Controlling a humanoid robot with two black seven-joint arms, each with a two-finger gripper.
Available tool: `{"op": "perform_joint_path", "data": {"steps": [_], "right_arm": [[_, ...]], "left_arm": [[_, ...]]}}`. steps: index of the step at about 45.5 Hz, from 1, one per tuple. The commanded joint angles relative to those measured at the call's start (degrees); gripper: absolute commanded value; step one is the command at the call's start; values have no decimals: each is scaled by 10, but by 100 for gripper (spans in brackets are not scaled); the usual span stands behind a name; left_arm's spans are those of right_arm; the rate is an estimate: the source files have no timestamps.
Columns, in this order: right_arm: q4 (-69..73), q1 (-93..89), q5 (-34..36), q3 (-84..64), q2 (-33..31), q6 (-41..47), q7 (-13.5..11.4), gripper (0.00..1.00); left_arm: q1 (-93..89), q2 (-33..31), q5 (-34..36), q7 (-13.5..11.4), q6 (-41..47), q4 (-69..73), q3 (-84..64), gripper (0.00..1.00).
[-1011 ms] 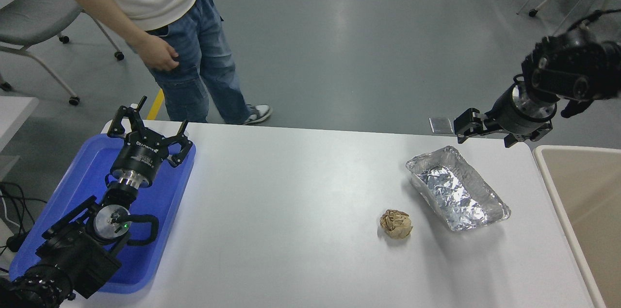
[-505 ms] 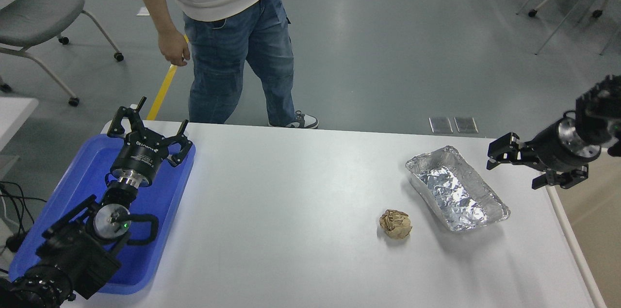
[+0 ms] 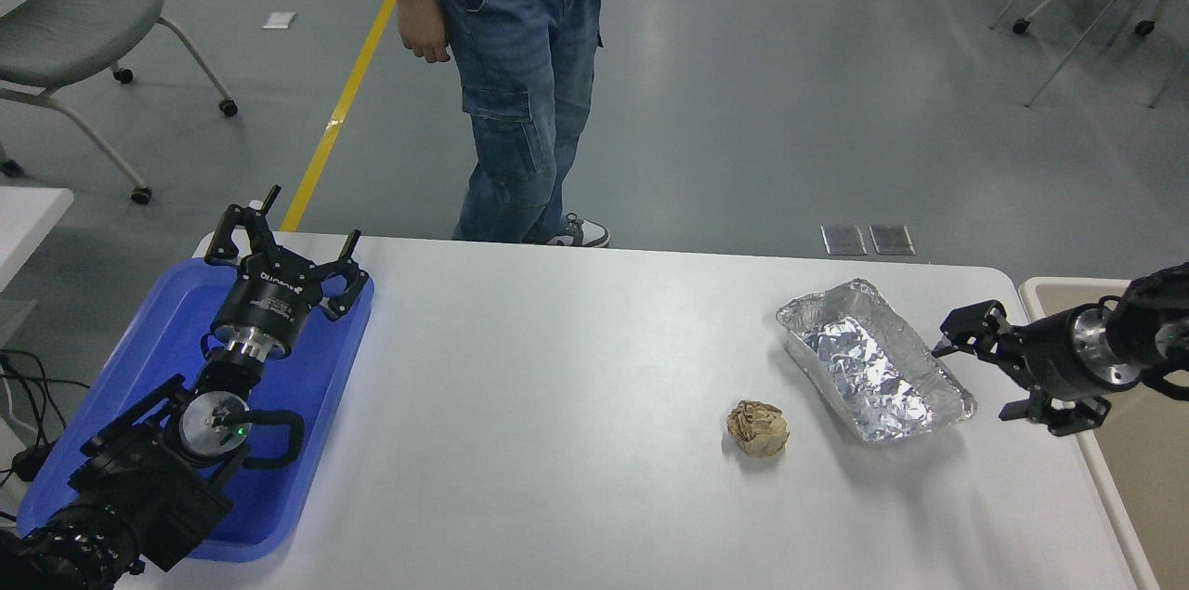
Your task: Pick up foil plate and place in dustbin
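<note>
While one foil plate [image 3: 875, 361] lies on the white table [image 3: 557, 404], one right gripper [image 3: 983, 371] is held just beside its right wall, fingers spread, nothing gripped. One paper ball [image 3: 758, 428] sits near. One dustbin [image 3: 1129, 423] is seen at right. One left gripper [image 3: 279, 242], spread, is parked over one blue tray [image 3: 139, 367].

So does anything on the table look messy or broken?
A little: the foil plate is crinkled and sits askew on the table, and a crumpled brown paper ball lies loose beside it. Nothing has spilled.
</note>
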Motion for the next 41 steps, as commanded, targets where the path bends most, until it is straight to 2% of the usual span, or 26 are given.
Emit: {"op": "perform_joint_path", "data": {"steps": [1, 24, 28, 36, 41], "right_arm": [[7, -72, 16, 59, 1, -66, 1, 100], [-6, -140, 11, 129, 12, -202, 2, 100], [-6, -158, 8, 137, 14, -216, 2, 97], [-10, -172, 5, 137, 31, -248, 5, 85], [-12, -177, 5, 136, 39, -255, 6, 68]], "left_arm": [[0, 0, 0, 0, 0, 0, 0, 100], [0, 0, 0, 0, 0, 0, 0, 100], [0, 0, 0, 0, 1, 0, -1, 100], [0, 0, 0, 0, 1, 0, 0, 100], [0, 0, 0, 0, 0, 0, 0, 100]]}}
